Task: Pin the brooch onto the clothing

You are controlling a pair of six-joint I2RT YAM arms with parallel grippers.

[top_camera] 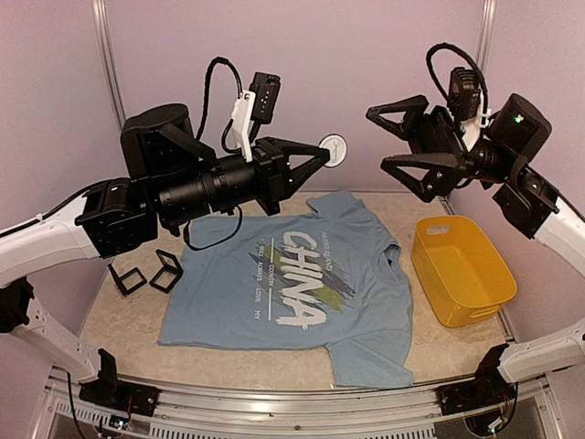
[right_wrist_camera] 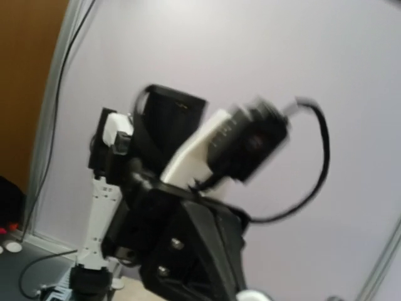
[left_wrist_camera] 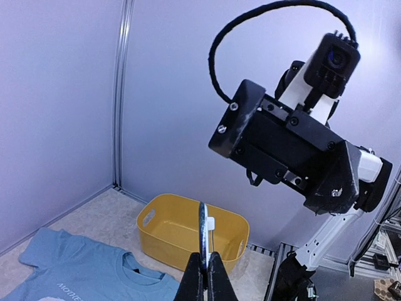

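My left gripper [top_camera: 322, 157] is raised high above the table and shut on the brooch [top_camera: 335, 148], a small round badge whose pale back shows. In the left wrist view the brooch [left_wrist_camera: 203, 229] stands edge-on between the closed fingertips, with a white clasp on its back. My right gripper [top_camera: 375, 139] is open and empty, held high and facing the brooch from the right with a gap between them. The light blue T-shirt [top_camera: 292, 283] with white "CHINA" lettering lies flat on the table below; its collar shows in the left wrist view [left_wrist_camera: 94, 269]. The right wrist view shows the left arm, blurred.
A yellow tub [top_camera: 462, 267] stands at the right of the shirt, also in the left wrist view [left_wrist_camera: 188, 232]. Two black square-framed cases [top_camera: 146, 273] lie left of the shirt. Purple walls close in the back and sides.
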